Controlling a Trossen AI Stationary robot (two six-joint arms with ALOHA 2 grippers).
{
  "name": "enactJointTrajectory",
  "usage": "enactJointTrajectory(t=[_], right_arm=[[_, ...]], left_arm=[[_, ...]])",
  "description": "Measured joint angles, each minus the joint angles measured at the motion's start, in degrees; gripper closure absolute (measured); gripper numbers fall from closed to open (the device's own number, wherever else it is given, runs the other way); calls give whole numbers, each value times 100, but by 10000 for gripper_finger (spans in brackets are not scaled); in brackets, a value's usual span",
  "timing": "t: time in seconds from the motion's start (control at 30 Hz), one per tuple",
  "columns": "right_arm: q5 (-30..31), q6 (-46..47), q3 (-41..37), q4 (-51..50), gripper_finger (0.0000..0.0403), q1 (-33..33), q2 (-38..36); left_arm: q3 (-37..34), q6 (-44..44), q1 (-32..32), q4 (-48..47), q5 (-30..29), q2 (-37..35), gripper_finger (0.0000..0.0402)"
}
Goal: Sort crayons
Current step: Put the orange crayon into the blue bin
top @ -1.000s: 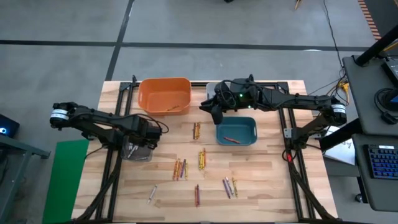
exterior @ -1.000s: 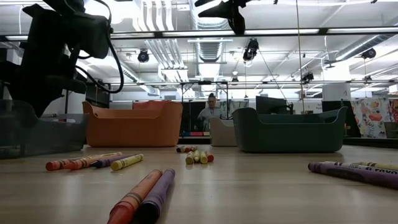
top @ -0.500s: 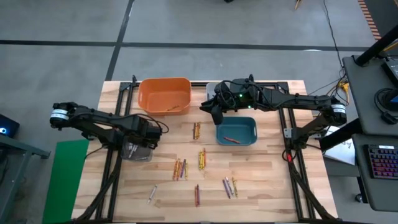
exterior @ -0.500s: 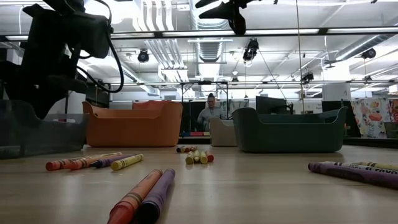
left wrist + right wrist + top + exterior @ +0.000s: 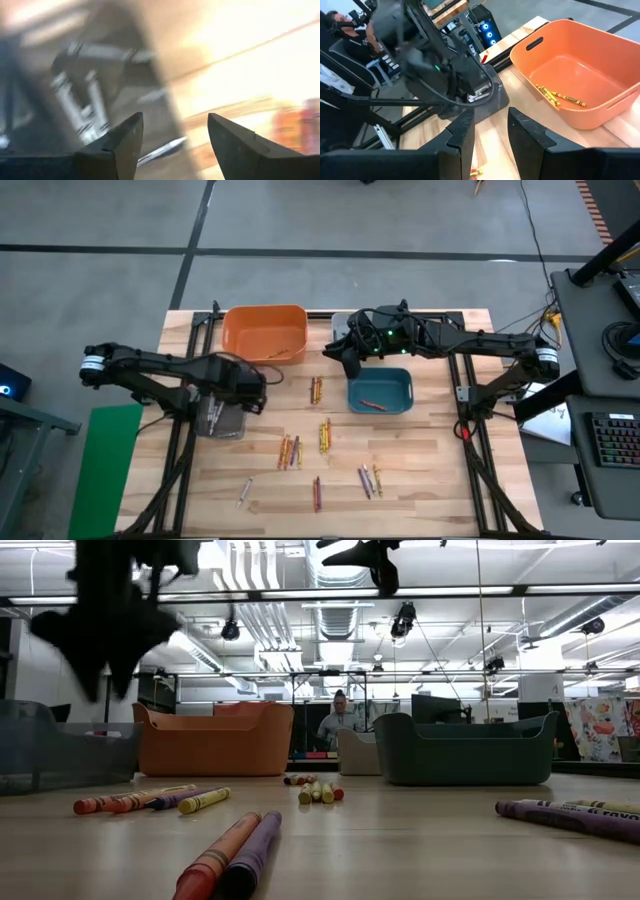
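Note:
Crayons lie loose on the wooden table in small groups [image 5: 315, 389], [image 5: 324, 435], [image 5: 289, 451], [image 5: 369, 479], with single ones nearer the front [image 5: 317, 493], [image 5: 244, 492]. My left gripper [image 5: 172, 140] hangs open above the right edge of a clear grey bin [image 5: 220, 420], with nothing between its fingers; pale crayons show blurred inside that bin. My right gripper [image 5: 492, 132] is open and empty, held high at the far middle of the table [image 5: 345, 360], between the orange bin [image 5: 264, 332] and the teal bin [image 5: 380, 390].
The orange bin holds yellow crayons [image 5: 560, 97]; the teal bin holds a red one [image 5: 372, 404]. A small pale bin [image 5: 340, 323] stands at the far edge behind my right gripper. Black frame rails run along both table sides. A person sits in the room beyond [image 5: 340, 720].
My left gripper has risen from the grey bin and gone a little toward the table's right edge. The crayons on the table lie as before.

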Motion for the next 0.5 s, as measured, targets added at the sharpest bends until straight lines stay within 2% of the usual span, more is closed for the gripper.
enactJointTrajectory(t=[0.1,0.2,0.4,0.5], right_arm=[[-11,48,0,-184,299,2,-105],[-11,53,24,-442,304,0,-217],[-8,53,85,-896,312,15,-399],[3,51,85,-982,311,50,-440]], left_arm=[[587,277,2,357,-439,2,204],[941,463,7,948,-556,3,212],[1134,30,-161,2006,-508,41,231],[1134,-223,-418,2207,-485,188,240]])
